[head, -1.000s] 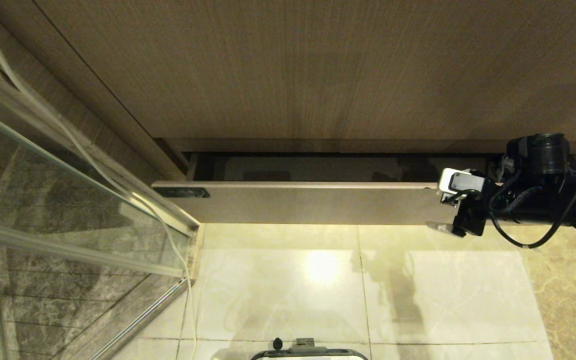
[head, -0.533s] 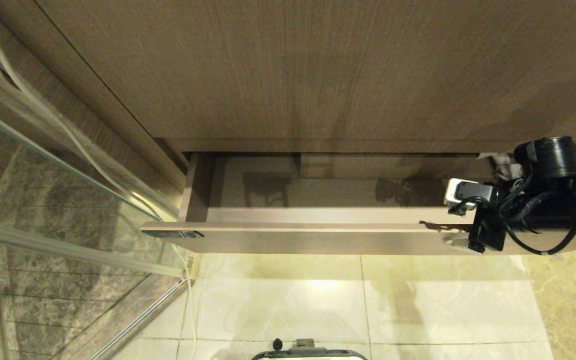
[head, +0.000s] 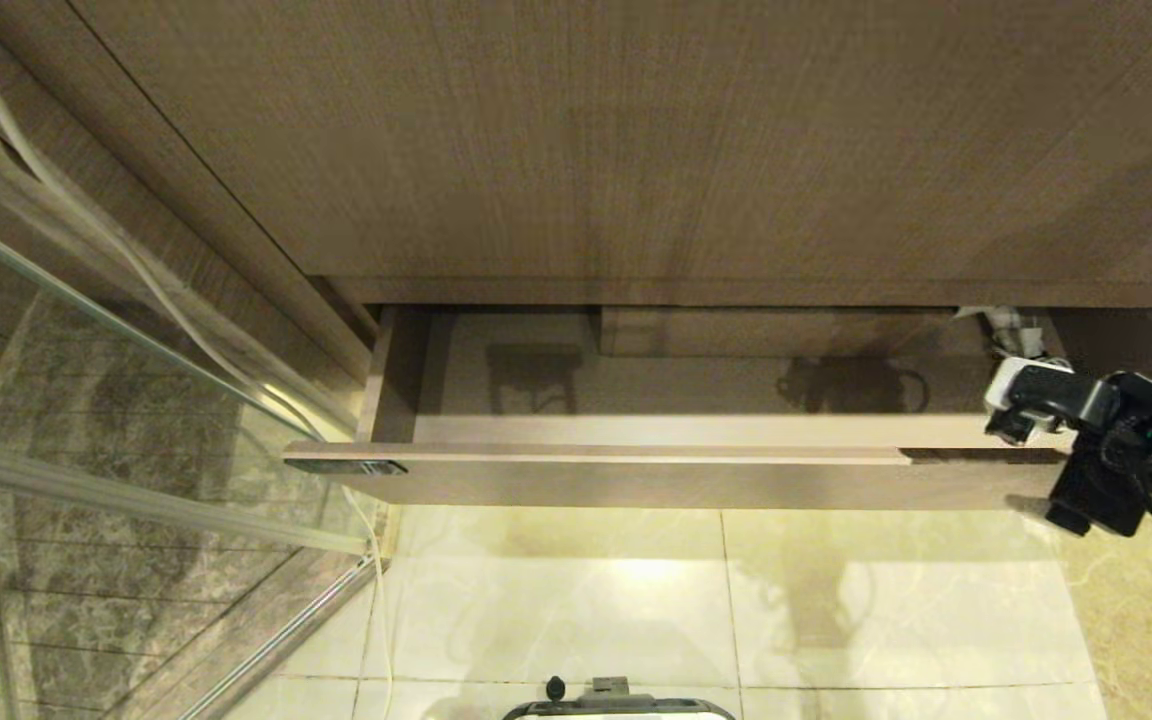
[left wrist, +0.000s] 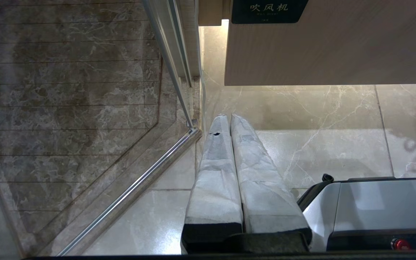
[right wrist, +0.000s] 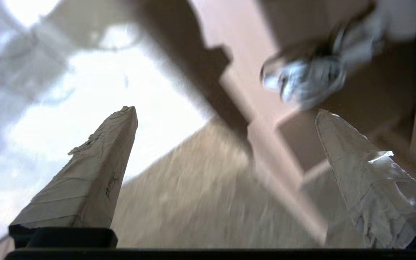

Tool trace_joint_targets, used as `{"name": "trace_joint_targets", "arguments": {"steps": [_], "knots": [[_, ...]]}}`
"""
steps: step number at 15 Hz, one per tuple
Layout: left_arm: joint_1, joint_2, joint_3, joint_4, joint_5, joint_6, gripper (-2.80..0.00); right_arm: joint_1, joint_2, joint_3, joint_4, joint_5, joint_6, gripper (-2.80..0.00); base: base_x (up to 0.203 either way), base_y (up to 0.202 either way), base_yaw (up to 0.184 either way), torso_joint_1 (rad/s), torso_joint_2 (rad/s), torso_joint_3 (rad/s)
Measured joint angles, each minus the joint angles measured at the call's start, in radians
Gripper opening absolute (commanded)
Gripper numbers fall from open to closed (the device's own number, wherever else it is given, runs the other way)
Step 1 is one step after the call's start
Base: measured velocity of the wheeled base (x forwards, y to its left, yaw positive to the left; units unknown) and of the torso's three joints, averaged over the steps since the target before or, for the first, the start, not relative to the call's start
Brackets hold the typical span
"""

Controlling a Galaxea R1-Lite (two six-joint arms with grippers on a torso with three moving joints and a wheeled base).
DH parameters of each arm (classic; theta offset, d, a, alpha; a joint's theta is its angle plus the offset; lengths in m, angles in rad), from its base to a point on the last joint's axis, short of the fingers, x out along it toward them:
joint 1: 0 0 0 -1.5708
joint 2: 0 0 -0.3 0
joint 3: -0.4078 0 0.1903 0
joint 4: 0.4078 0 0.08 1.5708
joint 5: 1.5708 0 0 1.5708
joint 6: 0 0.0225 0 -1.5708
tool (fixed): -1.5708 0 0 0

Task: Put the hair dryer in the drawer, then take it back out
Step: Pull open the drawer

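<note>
The drawer (head: 636, 480) stands pulled out under the wood-grain counter, its floor bare in the middle. The hair dryer (head: 1008, 322) shows only as a bit of white at the drawer's back right corner. In the right wrist view it is a blurred white bundle with cord (right wrist: 305, 79). My right gripper (head: 1011, 465) hovers at the right end of the drawer front (right wrist: 193, 187). It is open (right wrist: 224, 110), with nothing between its fingers, and the front edge runs across the gap. My left gripper (left wrist: 226, 117) is shut, parked low over the floor.
A glass shower door (head: 136, 400) with a metal rail (left wrist: 139, 180) closes off the left side, and a thin white cable (head: 186, 330) hangs along it. The counter front (head: 636, 150) overhangs the drawer. A boxed cut-out (head: 776, 330) sits at the drawer's rear. My base (head: 621, 705) is at the near edge.
The drawer has come out from nearly shut to well open. The right gripper drew back with it, then slid off to the right end of the front, still open.
</note>
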Motion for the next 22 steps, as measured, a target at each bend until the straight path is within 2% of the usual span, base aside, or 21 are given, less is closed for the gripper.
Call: {"name": "trace_joint_targets", "arguments": {"steps": [3, 6, 7, 11, 17, 20, 22], "knots": [[0.000, 0.000, 0.000, 0.000, 0.000, 0.000, -2.80, -0.006, -0.136, 0.065, 0.112, -0.031, 0.013, 0.00, 0.000, 0.000, 0.000, 0.000, 0.00, 0.000], [0.000, 0.000, 0.000, 0.000, 0.000, 0.000, -2.80, -0.045, -0.213, 0.078, 0.171, -0.142, 0.048, 0.00, 0.000, 0.000, 0.000, 0.000, 0.00, 0.000], [0.000, 0.000, 0.000, 0.000, 0.000, 0.000, -2.80, -0.053, -0.230, 0.077, 0.193, -0.156, 0.071, 0.00, 0.000, 0.000, 0.000, 0.000, 0.00, 0.000], [0.000, 0.000, 0.000, 0.000, 0.000, 0.000, -2.80, -0.105, -0.269, 0.068, 0.203, -0.199, 0.107, 0.00, 0.000, 0.000, 0.000, 0.000, 0.00, 0.000], [0.000, 0.000, 0.000, 0.000, 0.000, 0.000, -2.80, -0.126, -0.323, 0.062, 0.302, -0.238, 0.240, 0.00, 0.000, 0.000, 0.000, 0.000, 0.00, 0.000], [0.000, 0.000, 0.000, 0.000, 0.000, 0.000, -2.80, -0.144, -0.333, 0.064, 0.310, -0.248, 0.350, 0.00, 0.000, 0.000, 0.000, 0.000, 0.00, 0.000], [0.000, 0.000, 0.000, 0.000, 0.000, 0.000, -2.80, -0.151, -0.325, 0.062, 0.308, -0.252, 0.375, 0.00, 0.000, 0.000, 0.000, 0.000, 0.00, 0.000]]}}
